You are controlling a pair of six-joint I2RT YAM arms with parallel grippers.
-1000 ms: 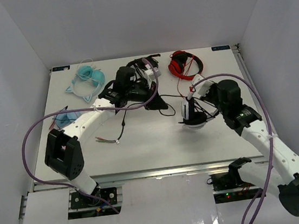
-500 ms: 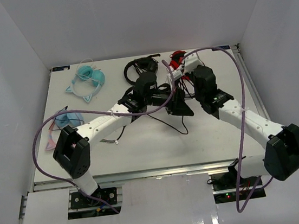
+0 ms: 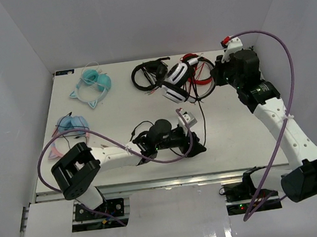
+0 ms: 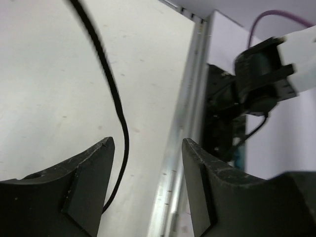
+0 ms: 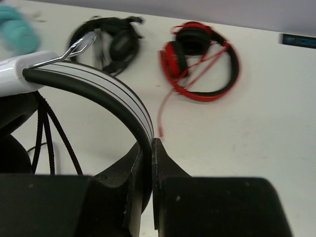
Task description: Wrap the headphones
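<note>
White walls close round a pale flat tabletop [image 3: 236,138]. Beyond the right jaws lie a red pair of headphones with a thin red cord [image 5: 200,61] and, further to one side, an all-black pair of headphones [image 5: 118,42]; both rest flat on the surface, apart from each other. A teal cat-eared headset [image 3: 90,83] lies well past the black pair; a second teal and pink headset [image 3: 70,126] sits well away from the left jaws, by the table's side edge.

The right gripper [image 5: 149,148] has its jaws pressed tight on the headband of the white over-ear headphones [image 3: 176,84]. The band, white with black stripes outside and black padding inside, arches up and away from the jaws to a white end piece with a bare metal slider. From above, the white cups sit out in front of the jaws and cover part of the red pair.

A thin black cable [image 3: 201,116] runs down from the headphones toward the left gripper [image 3: 194,147], which sits low near the table's near edge. Its jaws stand wide apart and grip nothing; the cable hangs in the air close by the inner side of one fingertip, while the other fingertip is over the metal edge rail [image 4: 185,123]. Ahead of these jaws is the other arm's black base joint [image 4: 256,84].

A small dark label strip [image 5: 298,39] sits at the far edge beyond the right jaws; its print is too small to read.
</note>
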